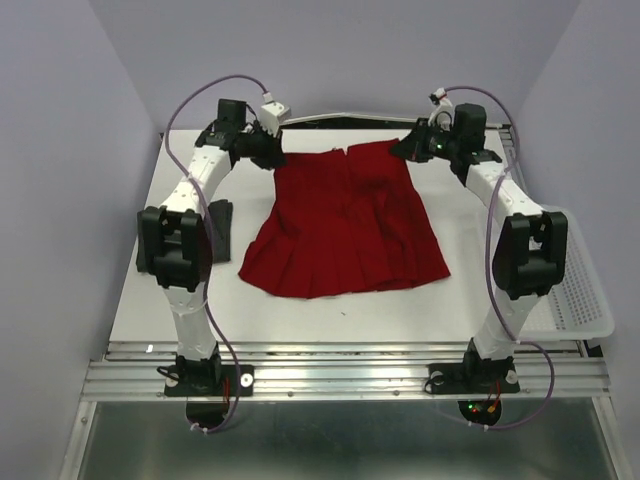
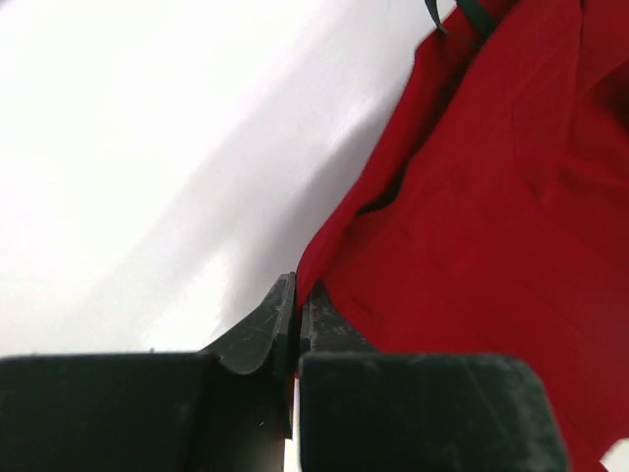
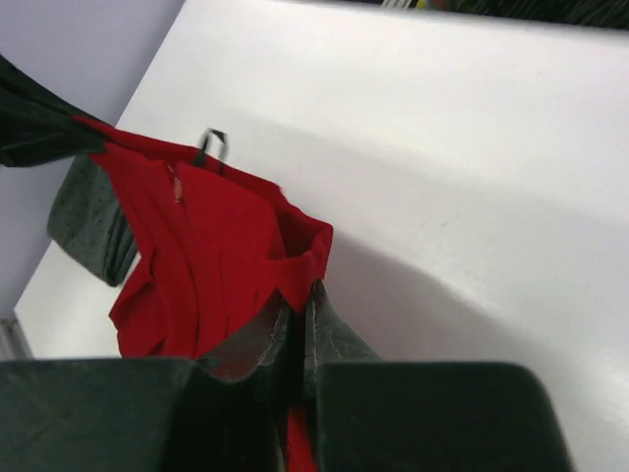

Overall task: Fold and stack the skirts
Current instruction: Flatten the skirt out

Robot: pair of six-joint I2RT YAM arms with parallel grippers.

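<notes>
The bright red pleated skirt [image 1: 345,225] is held up by its waistband corners over the white table, waistband at the far side, hem toward the arms. My left gripper [image 1: 268,150] is shut on the waistband's left corner; in the left wrist view the red cloth [image 2: 491,197] is pinched between the fingers [image 2: 297,300]. My right gripper [image 1: 412,148] is shut on the waistband's right corner; in the right wrist view the cloth [image 3: 216,256] is held between the fingers [image 3: 300,300]. The dark grey dotted skirt [image 1: 218,222] lies at the table's left, mostly hidden behind my left arm; it shows in the right wrist view [image 3: 93,221].
A white plastic mesh basket [image 1: 575,290] sits off the table's right edge beside my right arm. Lilac walls close in the table at the back and sides. A metal rail [image 1: 340,372] runs along the near edge.
</notes>
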